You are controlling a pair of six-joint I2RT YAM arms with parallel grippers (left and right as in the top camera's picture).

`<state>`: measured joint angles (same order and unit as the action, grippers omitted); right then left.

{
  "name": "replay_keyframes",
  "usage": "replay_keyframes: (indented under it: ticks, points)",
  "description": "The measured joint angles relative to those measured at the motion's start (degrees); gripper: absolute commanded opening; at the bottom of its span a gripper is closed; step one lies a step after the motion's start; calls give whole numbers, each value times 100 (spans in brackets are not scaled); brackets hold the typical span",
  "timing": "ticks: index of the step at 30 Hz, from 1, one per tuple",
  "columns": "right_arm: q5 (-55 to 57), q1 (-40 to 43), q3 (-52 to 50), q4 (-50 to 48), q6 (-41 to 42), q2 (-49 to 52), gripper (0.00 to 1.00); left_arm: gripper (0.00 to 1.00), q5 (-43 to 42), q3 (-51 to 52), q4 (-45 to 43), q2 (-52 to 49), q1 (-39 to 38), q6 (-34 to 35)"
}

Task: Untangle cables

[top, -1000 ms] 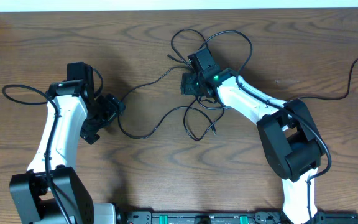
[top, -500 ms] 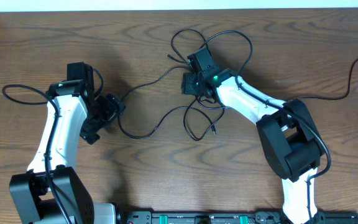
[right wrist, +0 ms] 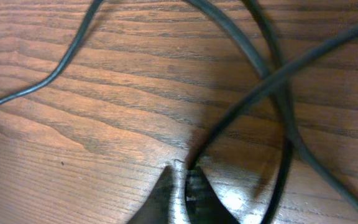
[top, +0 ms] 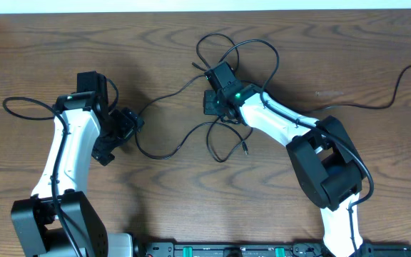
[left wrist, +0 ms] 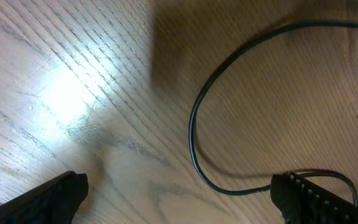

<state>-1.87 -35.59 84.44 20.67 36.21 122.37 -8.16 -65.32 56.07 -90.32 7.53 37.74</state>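
Right pincer (top: 211, 101) just snapped together at the knot. In its wrist view the tips (right wrist: 182, 180) meet with one black strand running straight into them, so I read it as pinching a strand of the cables (top: 223, 139), not closed on air. Same beat, the head slid a touch toward 8 o'clock and the tangle went with it: the big loop at 1 o'clock of the pincer pulled in tighter and the lower loops shifted toward 9 o'clock. So the grab has taken and the pull has started. The cables sit on the table (top: 348, 50) around centre, still crossed over each other under and around the right pincer. One long strand runs out toward 9 o'clock and curls just short of the left pincer (top: 122, 130), and a free plug end lies at 5 o'clock of the knot. Left pincer hasn't moved: spread wide, holding nothing, a strand bending on the wood ahead of it in its wrist view (left wrist: 194, 143). Judgement: early days, nothing separated yet. The risk is that dragging with one arm cinches the crossings instead of opening them.
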Motion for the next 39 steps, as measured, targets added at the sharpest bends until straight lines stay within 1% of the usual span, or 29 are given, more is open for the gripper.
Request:
replay_keyframes:
  ticks: [4,6,7,8,9,15,19,24,30,35,39]
  points:
    - [-321,0,0,-114,2,0,1,99,0,0,0,0,0,0]
    - [-820,0,0,-407,9,2,1,99,0,0,-2,0,0,0]
    - [-1320,7,-2,-723,52,7,1,99,0,0,-2,0,0,0]
    - [-1473,13,-4,-785,70,7,1,99,0,0,-2,0,0,-2]
    - [-2004,52,-15,-1202,221,17,1,99,0,0,-4,0,0,-2]
    - [-4269,516,-17,-2887,1137,22,1,99,2,0,0,0,0,0]
    - [-5143,774,-17,-3641,1617,22,1,99,0,0,0,0,0,0]
    - [-5742,1067,-17,-4430,2140,24,1,99,0,0,0,0,0,0]
    - [-6269,1698,-17,-5219,2852,26,1,99,2,0,2,0,0,0]
    - [-6824,2531,-17,-5613,3545,26,1,99,0,0,0,0,0,0]
    - [-7016,3250,-17,-5737,3779,28,1,99,0,0,0,0,0,0]
